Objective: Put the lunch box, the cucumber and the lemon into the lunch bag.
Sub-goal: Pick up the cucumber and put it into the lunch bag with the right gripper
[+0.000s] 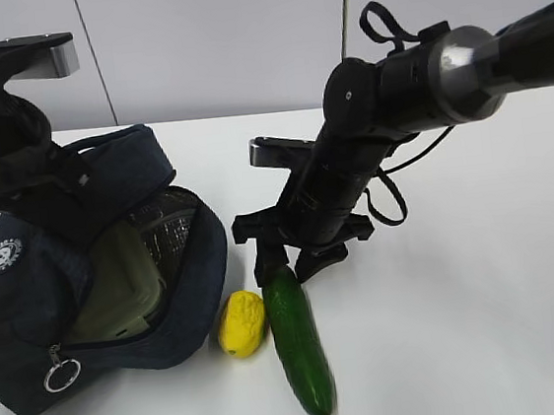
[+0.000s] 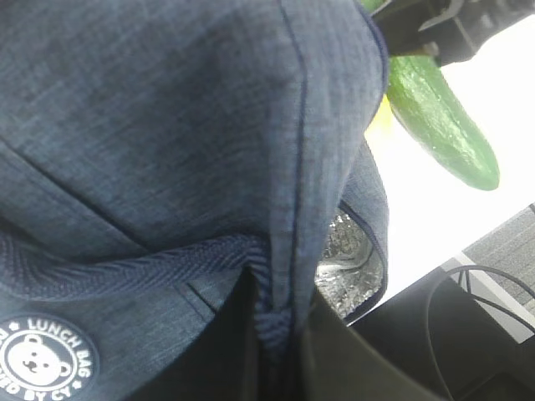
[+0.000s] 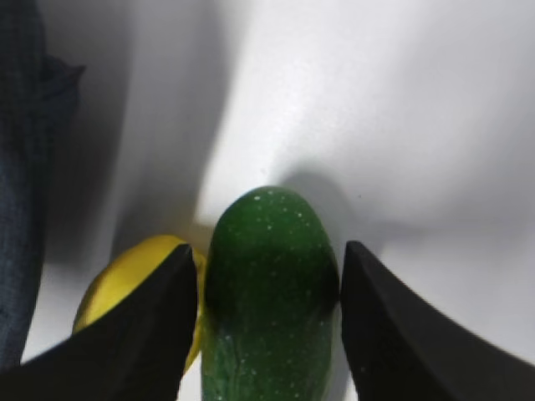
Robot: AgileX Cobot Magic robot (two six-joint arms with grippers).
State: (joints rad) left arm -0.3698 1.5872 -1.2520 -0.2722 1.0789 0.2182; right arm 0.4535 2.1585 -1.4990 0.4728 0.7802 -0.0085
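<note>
The navy lunch bag [image 1: 17, 324] lies open on its side at the left, silvery lining showing. The lunch box [image 1: 117, 284] with its sage-green lid sits inside it. My left gripper [image 1: 79, 213] is shut on the bag's top fabric and handle seam [image 2: 280, 342] and holds the flap up. The lemon [image 1: 242, 322] lies on the table just outside the bag's mouth, and the cucumber [image 1: 300, 349] lies beside it. My right gripper [image 1: 288, 266] is open and low over the cucumber's far end [image 3: 272, 284]. One finger is on each side, and the left finger is next to the lemon [image 3: 125, 284].
The white table [image 1: 465, 297] stretches to the right and front. A grey wall panel [image 1: 219, 35] stands behind. The bag's edge [image 3: 17, 167] lies left of the right gripper. Cables [image 2: 468, 292] hang below the table edge in the left wrist view.
</note>
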